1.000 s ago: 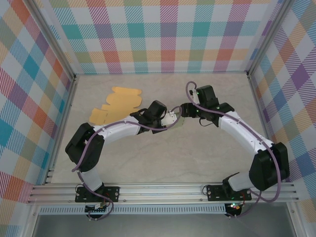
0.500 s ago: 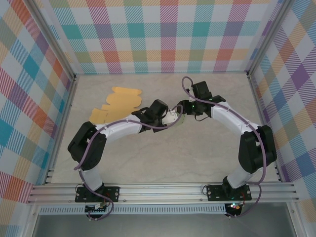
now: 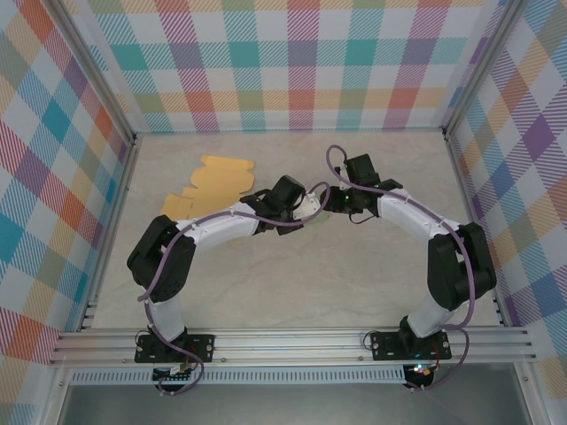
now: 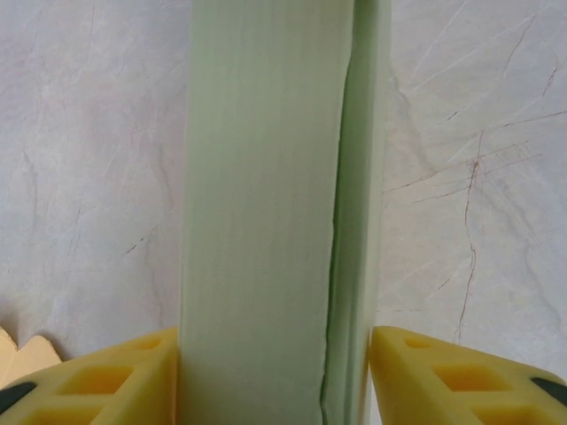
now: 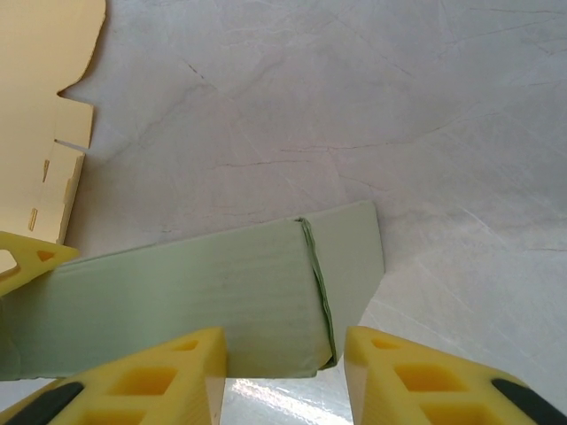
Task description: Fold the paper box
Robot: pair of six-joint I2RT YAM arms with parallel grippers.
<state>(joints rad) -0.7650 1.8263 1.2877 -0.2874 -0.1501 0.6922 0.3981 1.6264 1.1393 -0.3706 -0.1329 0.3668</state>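
You work over a pale marble-patterned tabletop closed in by bright checked walls. Your left gripper pinches the pale green folded paper box, its jaws pressed flat against the two long sides. Your right gripper stands partly spread astride the box's other end; you cannot tell whether it touches. The box's long axis runs straight out from the left gripper and crosswise in front of the right one. Off to the left gripper's left lie flat yellow-orange card sheets.
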